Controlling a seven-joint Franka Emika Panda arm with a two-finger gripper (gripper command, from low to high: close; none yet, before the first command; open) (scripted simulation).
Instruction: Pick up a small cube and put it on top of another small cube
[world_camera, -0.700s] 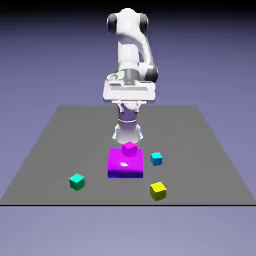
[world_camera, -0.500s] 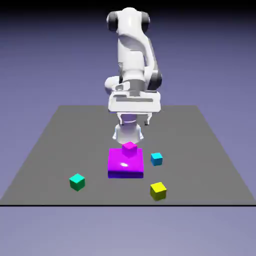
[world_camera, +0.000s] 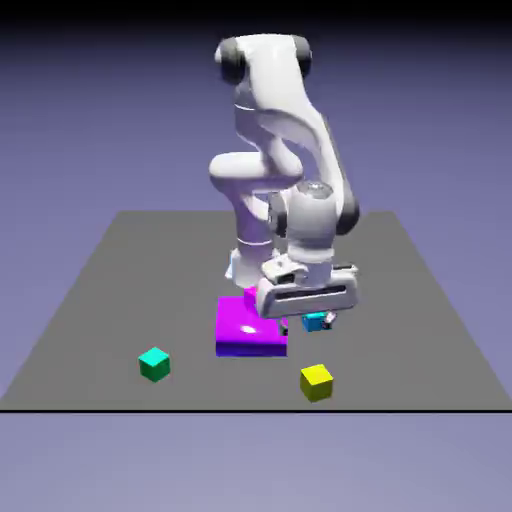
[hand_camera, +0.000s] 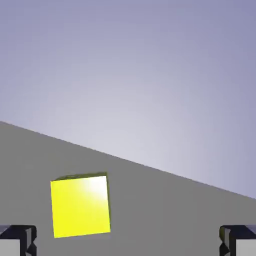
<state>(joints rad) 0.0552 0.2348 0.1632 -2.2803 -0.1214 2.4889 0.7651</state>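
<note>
yellow cube (world_camera: 316, 381) sits alone on the grey table (world_camera: 100, 300), while the gripper (hand_camera: 128, 241) hangs above it, spread wide and empty.

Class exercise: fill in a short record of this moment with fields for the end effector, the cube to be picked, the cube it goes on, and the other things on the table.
end effector: open, empty, low over the table, above and behind the yellow cube
yellow cube: on the table near its front edge, untouched; in the hand view it lies between the fingertips, nearer one side
small magenta cube: partly hidden behind the hand
flat magenta block: mid-table, partly covered by the hand
cyan-blue cube: just under the hand
teal-green cube: exterior view's left, alone
</note>
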